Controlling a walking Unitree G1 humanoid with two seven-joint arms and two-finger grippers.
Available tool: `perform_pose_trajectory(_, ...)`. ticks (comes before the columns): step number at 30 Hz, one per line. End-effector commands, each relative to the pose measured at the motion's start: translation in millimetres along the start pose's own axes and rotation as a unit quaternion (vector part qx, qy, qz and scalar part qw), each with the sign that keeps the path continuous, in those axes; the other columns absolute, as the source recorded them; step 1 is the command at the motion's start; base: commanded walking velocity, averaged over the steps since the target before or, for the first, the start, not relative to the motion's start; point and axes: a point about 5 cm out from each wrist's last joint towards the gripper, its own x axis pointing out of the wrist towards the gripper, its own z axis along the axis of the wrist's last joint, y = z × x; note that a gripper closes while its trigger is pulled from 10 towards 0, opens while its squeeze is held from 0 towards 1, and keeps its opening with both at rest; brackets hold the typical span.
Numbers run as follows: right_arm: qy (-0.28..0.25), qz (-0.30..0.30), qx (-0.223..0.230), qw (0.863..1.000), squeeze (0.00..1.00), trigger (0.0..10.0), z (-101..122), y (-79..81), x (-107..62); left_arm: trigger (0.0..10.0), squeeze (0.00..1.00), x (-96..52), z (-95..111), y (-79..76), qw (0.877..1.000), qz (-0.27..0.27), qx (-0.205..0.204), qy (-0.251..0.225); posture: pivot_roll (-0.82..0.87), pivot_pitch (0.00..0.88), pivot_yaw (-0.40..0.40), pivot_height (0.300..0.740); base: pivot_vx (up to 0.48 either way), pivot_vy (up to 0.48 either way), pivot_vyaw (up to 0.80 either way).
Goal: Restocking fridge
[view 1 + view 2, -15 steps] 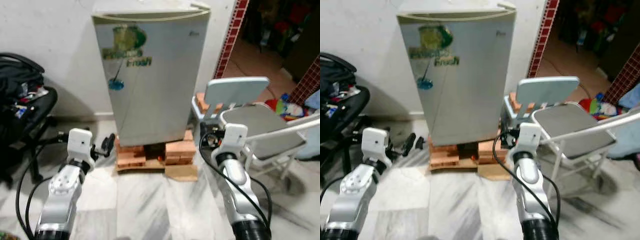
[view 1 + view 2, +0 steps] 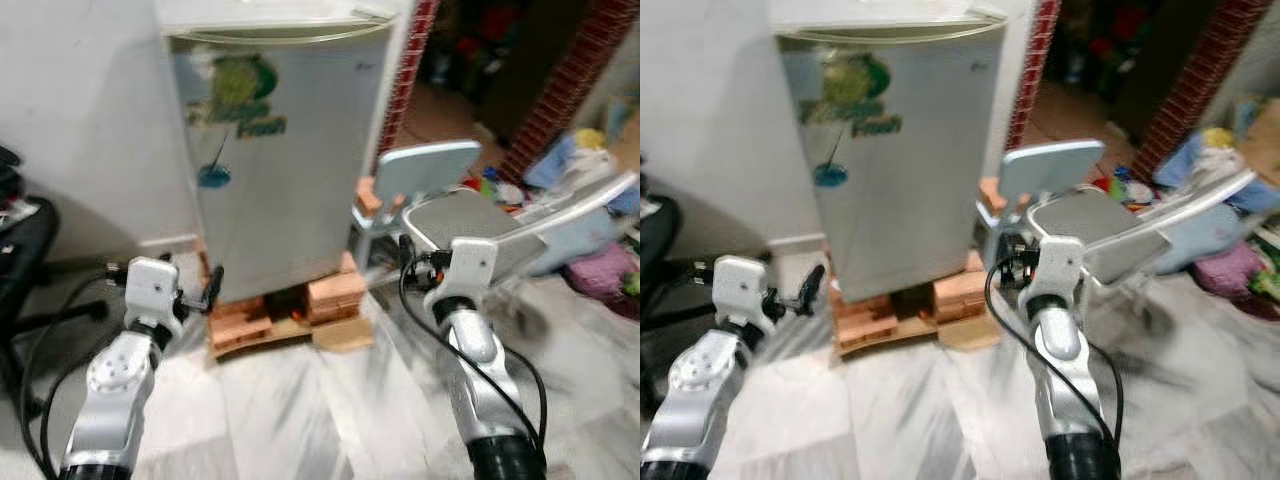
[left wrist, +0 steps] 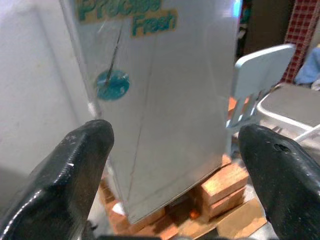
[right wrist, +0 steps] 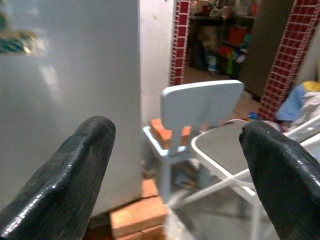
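The whole scene has slid leftward since half a second ago and is blurred, so the camera has turned; the black chair point(image 2: 20, 250) at far left is now mostly cut off, and more of the red brick pillars point(image 2: 555, 95) and coloured clutter point(image 2: 590, 150) shows at right. The left gripper point(image 2: 212, 288) hangs low before the fridge's lower left corner, its jaws spread wide with nothing between them, as the left wrist view confirms. The fridge point(image 2: 275, 150) stands shut against the white wall, raised on orange bricks point(image 2: 335, 295) and a wooden board; its silver door bears a green logo, the word "Fresh" and a blue round sticker. Just right of it stands a small pale blue chair point(image 2: 420, 180), then a grey folding chair point(image 2: 470, 225). The right gripper point(image 2: 410, 270) points toward these chairs, jaws equally wide and empty
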Motion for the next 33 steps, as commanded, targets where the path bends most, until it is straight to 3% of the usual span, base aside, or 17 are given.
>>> perform_pose_trajectory(1,-0.004,0.012,0.008,1.000,0.00,10.0,2.9,9.7,3.2,10.0,0.00,-3.5,-2.9,9.3,1.000,0.017,0.011,0.009,0.07,0.000,-0.058,0.740,0.345,0.334,0.00)
perform_pose_trajectory(10,-0.001,0.016,0.007,1.000,0.00,10.0,0.9,11.1,3.2,10.0,0.00,-0.8,-5.7,4.0,1.000,0.010,-0.005,0.014,0.08,0.000,-0.063,0.740,0.325,0.350,-0.16)
perform_pose_trajectory(20,-0.005,0.024,0.003,1.000,0.00,10.0,1.8,14.1,8.6,10.0,0.00,3.8,-1.6,0.8,1.000,0.010,-0.005,0.003,0.08,0.000,-0.070,0.740,0.000,0.440,-0.78)
perform_pose_trajectory(27,-0.008,0.031,0.001,0.999,0.00,10.0,2.9,17.2,12.5,10.0,0.00,6.2,-1.6,-2.9,1.000,0.006,-0.009,0.003,0.08,0.000,-0.075,0.740,0.000,0.468,0.00)
perform_pose_trajectory(33,-0.002,0.030,0.001,1.000,0.00,10.0,-1.1,17.8,10.2,10.0,0.00,2.2,-4.3,-3.8,1.000,0.001,-0.009,0.011,0.09,0.000,-0.074,0.740,0.000,0.480,-0.73)
